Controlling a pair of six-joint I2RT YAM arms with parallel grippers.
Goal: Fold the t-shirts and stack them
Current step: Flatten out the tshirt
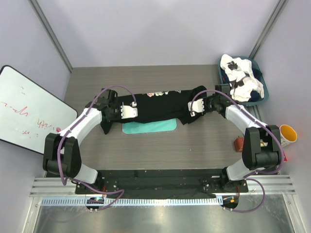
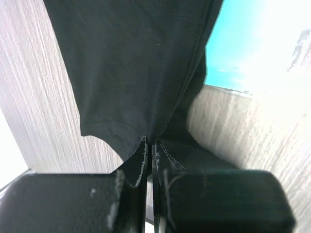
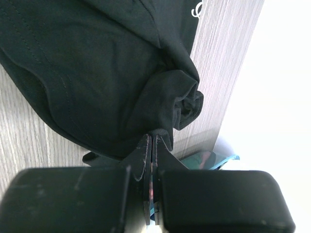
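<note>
Left wrist: left claw [image 2: 149,145] clamps black t-shirt [image 2: 131,63].

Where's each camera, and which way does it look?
Top external: high behind the robot, looking down on the table, left arm, right arm and black t-shirt.
Left wrist: on the left arm, facing past the left gripper, shut on the shirt; teal board beyond.
Right wrist: on the right arm, facing past the right gripper, shut on the shirt.
Shared: all show the black t-shirt.

Shirt [image 1: 160,103] spans mid; bin [image 1: 258,66], cup [image 1: 287,133] crowd R.
</note>
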